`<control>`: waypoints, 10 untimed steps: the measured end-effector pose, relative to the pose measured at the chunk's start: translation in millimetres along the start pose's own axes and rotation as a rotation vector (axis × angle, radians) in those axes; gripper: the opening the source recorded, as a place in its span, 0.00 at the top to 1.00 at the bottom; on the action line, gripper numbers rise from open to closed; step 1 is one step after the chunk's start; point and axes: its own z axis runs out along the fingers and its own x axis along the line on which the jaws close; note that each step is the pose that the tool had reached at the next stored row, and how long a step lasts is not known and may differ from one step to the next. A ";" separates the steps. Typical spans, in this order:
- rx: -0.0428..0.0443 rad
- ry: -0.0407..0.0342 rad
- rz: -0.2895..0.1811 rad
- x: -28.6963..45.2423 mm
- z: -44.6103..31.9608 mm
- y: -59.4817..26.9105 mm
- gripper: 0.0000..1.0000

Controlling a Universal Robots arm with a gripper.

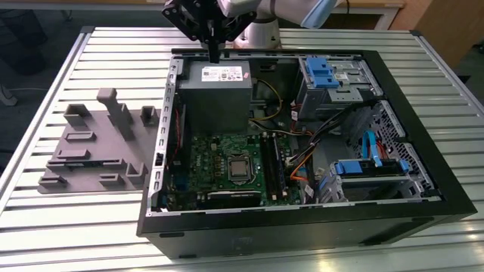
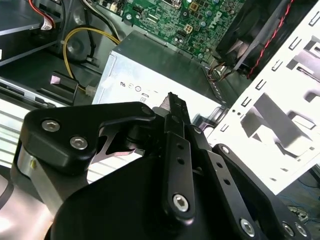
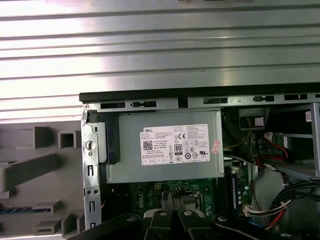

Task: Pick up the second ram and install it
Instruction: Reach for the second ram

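Exterior view: my jaws, closed and empty, over the grey metal power-supply box (image 1: 214, 96); first wrist view: dark-blue stick, the second ram (image 3: 22, 210), seemingly in the grey plastic holder (image 3: 50, 192); pickup unstarted, needing jaws opened, aligned.

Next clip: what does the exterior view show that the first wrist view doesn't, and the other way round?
Exterior view's extras: the arm, the blue drive brackets and the processor socket. First wrist view's extra: a dark-blue strip in a slot of the grey fixture, possibly the second ram. Shared: the gripper near the power supply, and that fixture beside the case.
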 end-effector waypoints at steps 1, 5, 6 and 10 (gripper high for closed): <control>0.0000 0.0000 0.000 0.6 0.0 -0.1 0.89; 0.0000 0.0000 0.000 3.2 -0.1 -0.3 0.89; 0.0000 0.0000 0.000 3.8 0.0 -0.3 0.89; 0.0001 0.0000 0.000 6.2 -0.1 -0.5 0.89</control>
